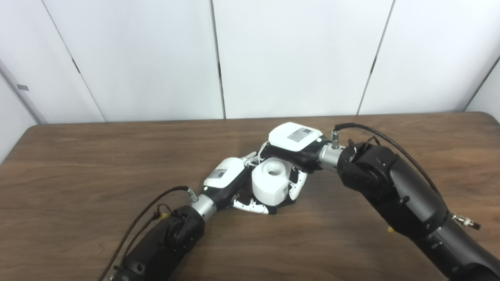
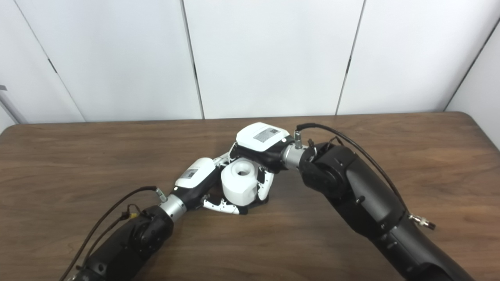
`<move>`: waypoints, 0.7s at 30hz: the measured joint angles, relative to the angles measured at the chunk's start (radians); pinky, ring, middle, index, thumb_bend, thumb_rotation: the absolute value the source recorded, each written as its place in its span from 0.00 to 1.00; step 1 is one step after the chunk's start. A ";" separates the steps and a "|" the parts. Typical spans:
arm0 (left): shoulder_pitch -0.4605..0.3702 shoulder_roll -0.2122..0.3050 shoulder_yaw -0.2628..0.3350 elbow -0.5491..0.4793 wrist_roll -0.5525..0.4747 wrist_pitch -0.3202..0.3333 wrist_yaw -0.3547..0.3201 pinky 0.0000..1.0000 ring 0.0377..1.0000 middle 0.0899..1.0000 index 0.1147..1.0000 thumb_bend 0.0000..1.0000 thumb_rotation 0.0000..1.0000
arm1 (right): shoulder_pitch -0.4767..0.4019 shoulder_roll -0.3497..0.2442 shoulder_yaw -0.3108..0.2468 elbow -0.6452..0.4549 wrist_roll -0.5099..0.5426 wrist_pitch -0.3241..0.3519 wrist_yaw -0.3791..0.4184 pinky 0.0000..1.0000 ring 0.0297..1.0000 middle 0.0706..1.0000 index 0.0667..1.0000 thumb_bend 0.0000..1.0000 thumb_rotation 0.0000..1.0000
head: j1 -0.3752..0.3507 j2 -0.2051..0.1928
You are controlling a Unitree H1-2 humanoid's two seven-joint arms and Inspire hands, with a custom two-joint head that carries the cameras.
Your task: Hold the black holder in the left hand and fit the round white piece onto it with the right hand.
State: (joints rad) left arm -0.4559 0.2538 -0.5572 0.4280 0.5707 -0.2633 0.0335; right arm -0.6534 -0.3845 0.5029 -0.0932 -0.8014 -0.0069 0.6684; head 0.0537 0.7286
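The round white piece (image 1: 270, 182) stands upright at the table's middle, its central hole facing up. Beneath it only a dark sliver of the black holder (image 1: 284, 203) shows at the base; the rest is hidden. My left hand (image 1: 230, 183) lies low on the piece's left, fingers curled under and around the base. My right hand (image 1: 293, 146) comes over from the right, its fingers wrapped around the white piece's far and right sides. Both hands touch the assembly, which rests on or just above the wooden table (image 1: 78, 164).
The brown table's rear edge (image 1: 156, 121) meets white wall panels. My two forearms (image 1: 394, 187) angle in from the bottom corners, with cables looping off each wrist. No other objects are on the tabletop.
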 measured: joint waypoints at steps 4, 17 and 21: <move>0.000 0.000 0.000 -0.002 0.000 0.002 -0.002 0.90 0.97 0.93 0.42 0.52 0.08 | 0.000 -0.004 -0.002 0.001 0.002 -0.008 -0.004 0.72 0.77 0.70 0.44 0.53 0.15 | -0.003 0.000; -0.002 0.001 0.000 -0.002 0.002 0.001 -0.001 0.87 0.95 0.91 0.41 0.52 0.08 | 0.009 -0.019 -0.026 0.002 0.008 -0.021 -0.011 0.73 0.77 0.70 0.44 0.53 0.15 | -0.011 0.003; -0.003 0.001 0.000 -0.002 0.006 0.001 -0.001 0.87 0.95 0.92 0.41 0.52 0.08 | 0.012 -0.040 -0.033 -0.008 0.008 -0.017 -0.001 0.72 0.77 0.70 0.44 0.53 0.15 | -0.011 0.002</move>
State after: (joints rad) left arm -0.4585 0.2551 -0.5571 0.4264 0.5771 -0.2620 0.0329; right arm -0.6412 -0.4245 0.4694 -0.1015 -0.7937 -0.0242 0.6677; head 0.0430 0.7302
